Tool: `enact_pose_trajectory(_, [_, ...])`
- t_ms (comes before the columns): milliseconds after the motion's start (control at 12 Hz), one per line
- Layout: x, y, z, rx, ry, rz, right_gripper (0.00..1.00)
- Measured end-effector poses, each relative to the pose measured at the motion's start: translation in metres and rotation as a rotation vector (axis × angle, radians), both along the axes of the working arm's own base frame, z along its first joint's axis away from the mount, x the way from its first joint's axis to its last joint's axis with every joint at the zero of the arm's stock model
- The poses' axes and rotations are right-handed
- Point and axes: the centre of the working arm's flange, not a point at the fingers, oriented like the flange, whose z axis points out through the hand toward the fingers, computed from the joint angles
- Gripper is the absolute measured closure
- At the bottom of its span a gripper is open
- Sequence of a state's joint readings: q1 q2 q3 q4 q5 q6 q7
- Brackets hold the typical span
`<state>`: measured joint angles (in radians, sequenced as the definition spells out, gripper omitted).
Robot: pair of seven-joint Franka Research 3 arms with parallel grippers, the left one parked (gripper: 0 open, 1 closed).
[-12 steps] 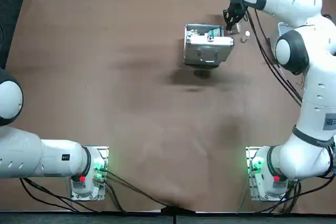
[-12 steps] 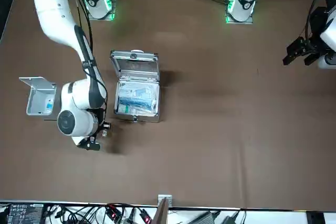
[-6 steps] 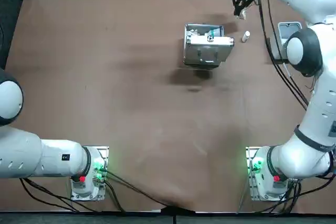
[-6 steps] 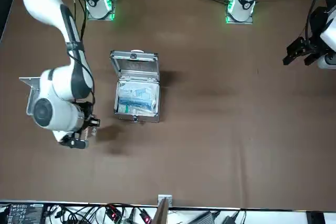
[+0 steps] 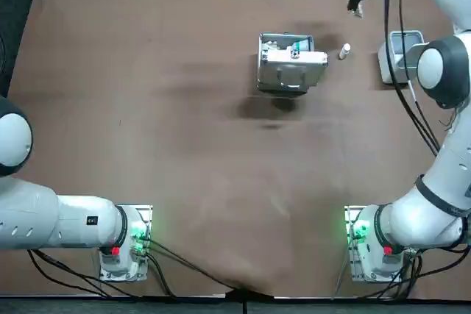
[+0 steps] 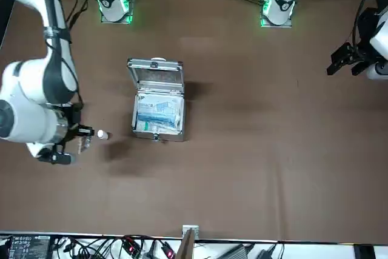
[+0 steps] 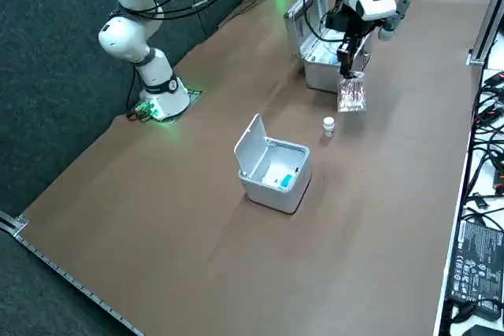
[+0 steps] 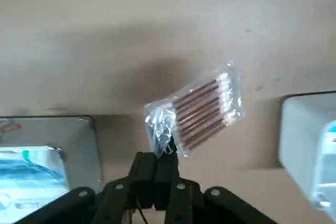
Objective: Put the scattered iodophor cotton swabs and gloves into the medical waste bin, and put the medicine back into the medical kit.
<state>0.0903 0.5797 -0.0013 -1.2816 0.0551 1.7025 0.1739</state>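
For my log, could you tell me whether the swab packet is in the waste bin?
No, the swab packet hangs from the right gripper, apart from the waste bin.

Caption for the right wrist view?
Right gripper shut on the swab packet above the table, between medical kit and waste bin.

Black right gripper (image 8: 159,153), raised near the brown table's (image 5: 184,145) far edge, pinches clear swab packet (image 8: 202,111): brown sticks, white tips. Silver kit (image 5: 291,71). Pale grey bin (image 7: 268,182). White bottle (image 5: 344,51).
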Motion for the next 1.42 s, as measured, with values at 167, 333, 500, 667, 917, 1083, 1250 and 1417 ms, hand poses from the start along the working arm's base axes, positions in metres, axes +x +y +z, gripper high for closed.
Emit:
enact_pose_trajectory(167, [-0.001,-0.026,0.009,0.007,0.003,0.011,0.99])
enact_pose_trajectory(333, [-0.002,-0.046,0.016,0.010,-0.002,0.017,0.99])
enact_pose_trajectory(500, [-0.014,-0.088,0.023,0.024,0.058,0.046,0.99])
enact_pose_trajectory(667, [-0.023,-0.128,0.024,0.042,0.092,0.053,0.99])
enact_pose_trajectory(917, [-0.037,-0.193,0.014,0.077,0.125,0.058,0.99])
enact_pose_trajectory(1083, [-0.050,-0.226,0.002,0.101,0.151,0.048,0.99])
enact_pose_trajectory(1250, [-0.061,-0.249,-0.012,0.127,0.172,0.061,0.99])
enact_pose_trajectory(1417, [-0.069,-0.264,-0.024,0.150,0.188,0.061,0.99])
